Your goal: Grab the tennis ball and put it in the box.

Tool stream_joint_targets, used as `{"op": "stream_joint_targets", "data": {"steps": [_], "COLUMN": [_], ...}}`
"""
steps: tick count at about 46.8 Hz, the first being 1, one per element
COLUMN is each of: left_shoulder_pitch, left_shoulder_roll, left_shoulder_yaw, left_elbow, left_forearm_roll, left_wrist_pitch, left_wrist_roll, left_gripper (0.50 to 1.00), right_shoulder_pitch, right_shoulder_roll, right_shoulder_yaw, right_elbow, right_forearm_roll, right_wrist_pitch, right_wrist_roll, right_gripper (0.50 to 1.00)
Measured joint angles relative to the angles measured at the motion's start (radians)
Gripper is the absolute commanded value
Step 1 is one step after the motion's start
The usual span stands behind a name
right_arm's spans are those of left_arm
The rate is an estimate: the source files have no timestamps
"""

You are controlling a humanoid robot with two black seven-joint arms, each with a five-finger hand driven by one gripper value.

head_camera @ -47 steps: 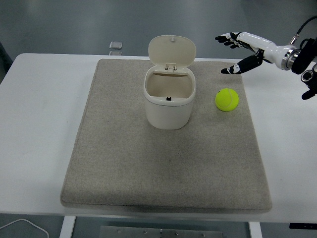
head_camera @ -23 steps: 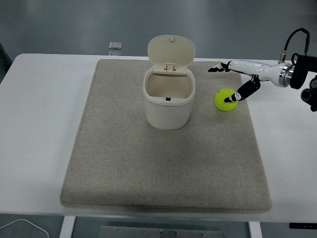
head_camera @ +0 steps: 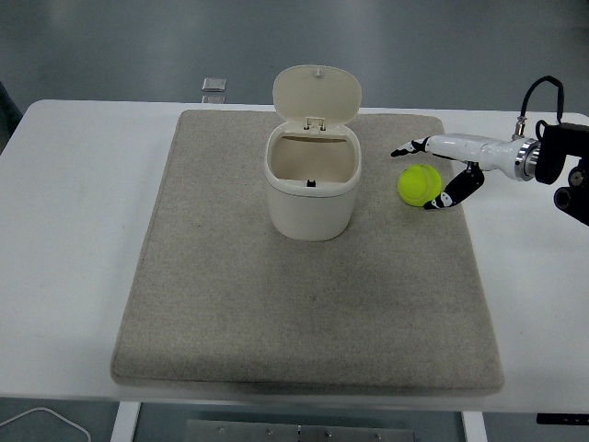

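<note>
Right hand (head_camera: 440, 172) comes in from the right edge, low over the mat, w/ its white palm and forearm stretched toward the centre; fingers (head_camera: 409, 147) point left just behind the tennis ball (head_camera: 420, 185), thumb (head_camera: 457, 191) curves round the ball's right-front side; digits are spread apart around the ball, not yet closed on it; can't tell if any tip actually touches the ball. The ball sits on the grey mat (head_camera: 304, 313), resting on the fabric, near the mat's right edge and to the right of the box (head_camera: 312, 180), w/ a clear gap between ball and box. The box is a white tub w/ rounded corners, upright at mid-mat toward the far side; its hinged lid (head_camera: 318, 95) stands open, tipped up at the back; inside looks bare apart from a small dark mark at the near wall, too small to tell what it is. The mat covers most of the white worktop (head_camera: 74, 212); a small clear square obj. (head_camera: 213, 85) lies just past the worktop's far edge, left of the lid. A white cable (head_camera: 41, 419) loops at the bottom-left corner, below the worktop's near edge. Left arm isn't visible.
</note>
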Motion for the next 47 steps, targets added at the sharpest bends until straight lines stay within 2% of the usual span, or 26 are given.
{"op": "stream_joint_targets", "data": {"steps": [9, 15, 21, 23, 33, 39, 47], "left_shoulder_pitch": [0.0, 0.0, 0.0, 0.0, 0.0, 0.0, 0.0], "left_shoulder_roll": [0.0, 0.0, 0.0, 0.0, 0.0, 0.0, 0.0], "left_shoulder_yaw": [0.0, 0.0, 0.0, 0.0, 0.0, 0.0, 0.0], "left_elbow": [0.0, 0.0, 0.0, 0.0, 0.0, 0.0, 0.0], "left_forearm_roll": [0.0, 0.0, 0.0, 0.0, 0.0, 0.0, 0.0], "left_wrist_pitch": [0.0, 0.0, 0.0, 0.0, 0.0, 0.0, 0.0], "left_wrist_roll": [0.0, 0.0, 0.0, 0.0, 0.0, 0.0, 0.0], "left_gripper": [0.992, 0.992, 0.992, 0.992, 0.992, 0.992, 0.992], "right_shoulder_pitch": [-0.004, -0.01, -0.016, -0.017, -0.02, -0.02, -0.017], "right_shoulder_roll": [0.001, 0.002, 0.003, 0.003, 0.003, 0.003, 0.003], "right_shoulder_yaw": [-0.001, 0.0, 0.0, 0.0, -0.001, -0.001, -0.001], "right_elbow": [-0.012, -0.013, -0.013, -0.013, -0.013, -0.014, -0.015], "right_forearm_roll": [0.0, 0.0, 0.0, 0.0, -0.003, -0.015, -0.023], "right_wrist_pitch": [-0.01, -0.011, -0.018, -0.019, -0.021, -0.021, -0.019], "right_wrist_roll": [-0.003, -0.003, -0.003, -0.003, -0.003, -0.003, -0.004], "right_gripper": [0.899, 0.799, 0.756, 0.725, 0.637, 0.55, 0.511]}}
